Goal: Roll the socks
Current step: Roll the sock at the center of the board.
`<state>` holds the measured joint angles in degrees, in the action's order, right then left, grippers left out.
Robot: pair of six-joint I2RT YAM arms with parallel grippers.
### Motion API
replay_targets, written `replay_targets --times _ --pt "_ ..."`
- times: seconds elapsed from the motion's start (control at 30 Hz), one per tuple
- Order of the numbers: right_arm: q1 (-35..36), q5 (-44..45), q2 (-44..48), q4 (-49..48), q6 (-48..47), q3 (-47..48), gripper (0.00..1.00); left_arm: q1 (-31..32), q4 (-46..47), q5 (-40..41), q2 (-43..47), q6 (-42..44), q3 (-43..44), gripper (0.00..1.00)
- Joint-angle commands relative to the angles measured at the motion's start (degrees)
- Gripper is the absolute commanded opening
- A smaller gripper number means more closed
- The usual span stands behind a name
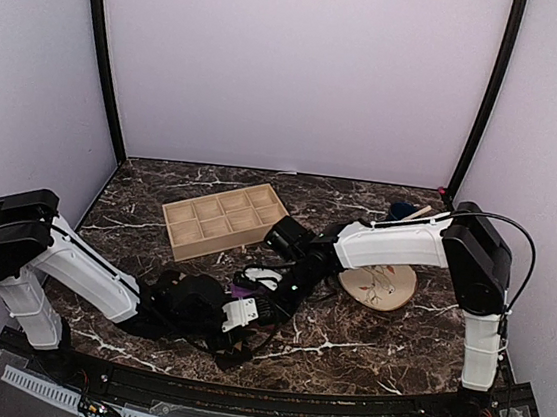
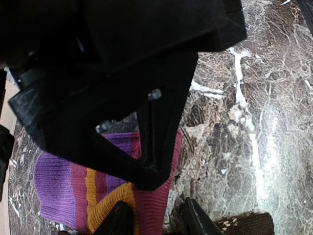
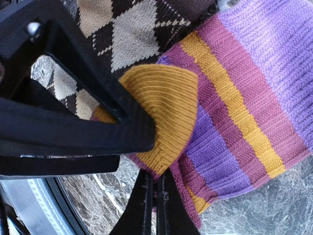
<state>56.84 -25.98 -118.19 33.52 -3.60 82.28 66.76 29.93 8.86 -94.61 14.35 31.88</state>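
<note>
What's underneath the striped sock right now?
A brown argyle sock shows past the upper edge of the striped sock, apparently beneath it, with marble table elsewhere. How far that sock runs underneath is covered.

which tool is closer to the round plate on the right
Right. The right tool, at the striped sock, sits just left of the plate; the left tool is only slightly further to the left.

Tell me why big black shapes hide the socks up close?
Left wrist view: the right claw is so close it looks black and a bit fuzzy; right wrist view: the left claw blocks too, yet the striped sock looks sharp.
</note>
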Motion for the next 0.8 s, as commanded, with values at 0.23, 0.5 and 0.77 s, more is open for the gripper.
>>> replay_targets --times 0.23,0.5,0.77 --pt "-0.6 -1.7 -0.7 1.1 -1.6 0.8 0.00 0.2 -5.5 1.8 -2.1 -0.2 3.6 0.28" --pt "-0.6 -2.0 -0.1 1.3 -1.7 0.4 0.00 0.2 -7.8 2.7 -2.3 -2.1 4.1 0.04" --pt "-0.7 -2.2 0.8 0.6 -1.4 -0.9 0.00 -0.2 -10.2 2.5 -3.1 -4.6 5.5 0.00"
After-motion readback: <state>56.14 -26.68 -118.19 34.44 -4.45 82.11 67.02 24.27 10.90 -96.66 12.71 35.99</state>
